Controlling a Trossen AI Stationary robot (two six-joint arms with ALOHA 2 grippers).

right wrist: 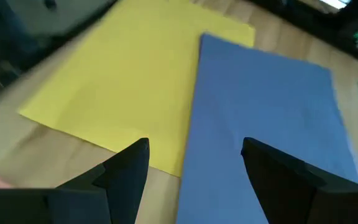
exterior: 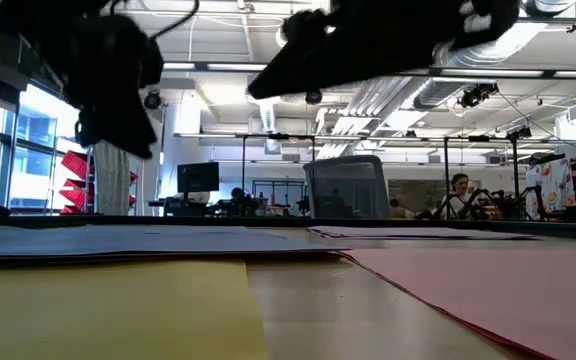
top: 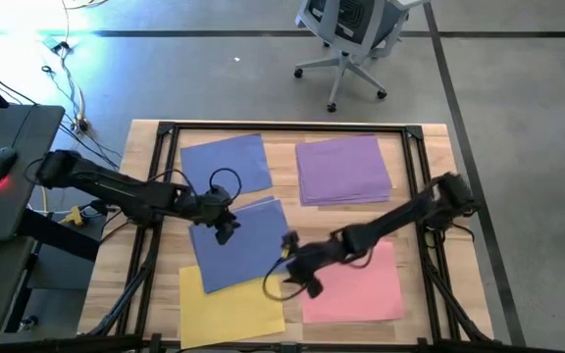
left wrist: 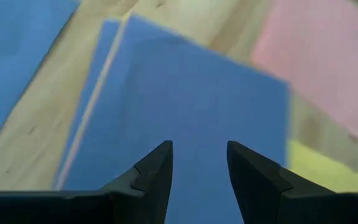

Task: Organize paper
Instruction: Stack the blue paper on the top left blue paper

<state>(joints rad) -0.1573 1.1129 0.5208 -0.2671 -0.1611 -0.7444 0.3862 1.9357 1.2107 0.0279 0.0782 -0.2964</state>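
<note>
Paper lies spread over the wooden table (top: pixel 430 157) in five places. Left gripper (top: pixel 226 231) hovers over the middle periwinkle blue stack (top: pixel 248 250), its fingers (left wrist: pixel 151 177) spread with nothing between them; in the left wrist view the blue sheets fill the space ahead of the fingertips, with bare wood beside them and a second blue sheet (left wrist: pixel 11 56) further off. That second blue sheet (top: pixel 229 162) sits beyond the left gripper, toward the far edge of the table, apart from the middle stack.

Right gripper (top: pixel 297 275) hangs just beside the near right corner of the middle blue stack, between it and the pink sheet (top: pixel 361 284), which lies under the right arm's forearm. Its fingers (right wrist: pixel 126 171) stand apart and hold nothing; in the right wrist view they straddle the edge where blue (right wrist: pixel 266 106) overlaps the yellow sheet (right wrist: pixel 123 81). The yellow sheet (top: pixel 229 304) lies partly beneath the blue stack, on the near side of both grippers. The purple stack (top: pixel 344 169) rests well beyond the right gripper, beside the far blue sheet.

In the low view both arms hang above the sheets without touching them.
</note>
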